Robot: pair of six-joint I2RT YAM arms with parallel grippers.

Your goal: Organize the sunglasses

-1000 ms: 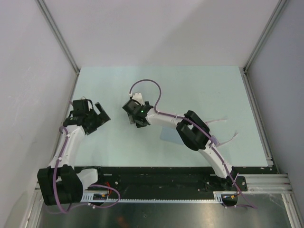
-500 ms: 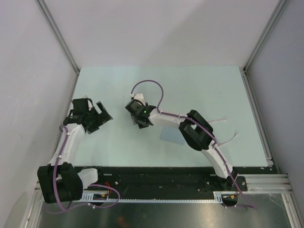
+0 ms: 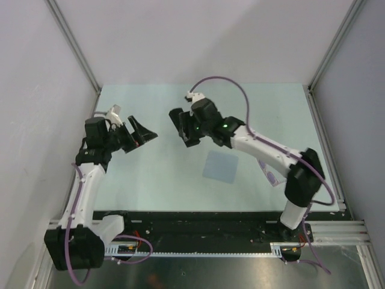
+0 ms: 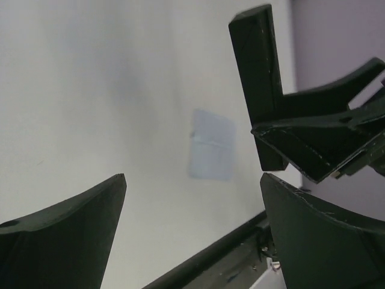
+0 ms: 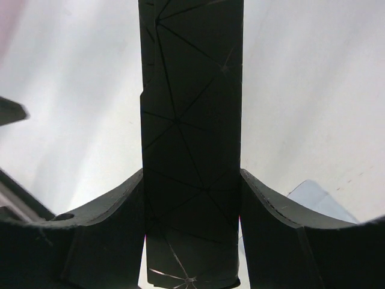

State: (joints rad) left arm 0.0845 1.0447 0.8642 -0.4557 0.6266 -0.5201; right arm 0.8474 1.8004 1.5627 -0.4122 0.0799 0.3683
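Observation:
The sunglasses lie at the right of the table, partly hidden by my right arm. My right gripper (image 3: 185, 127) is shut on a black oblong case (image 3: 178, 122) and holds it above the middle of the table. In the right wrist view the case (image 5: 191, 138) fills the gap between my fingers (image 5: 283, 241), standing lengthwise. My left gripper (image 3: 143, 133) is open and empty, a little to the left of the case and pointing at it. In the left wrist view the left gripper (image 4: 192, 180) is wide open, with the case (image 4: 258, 78) and the right gripper (image 4: 325, 135) ahead at upper right.
A pale blue square cloth (image 3: 219, 165) lies flat on the table near the front middle; it also shows in the left wrist view (image 4: 212, 144) and the right wrist view (image 5: 316, 195). Grey walls enclose the table on three sides. A black rail (image 3: 204, 220) runs along the front edge.
My right arm has stretched out and lifted the case up, uncovering the blue cloth. My left gripper has risen and swung right toward the case.

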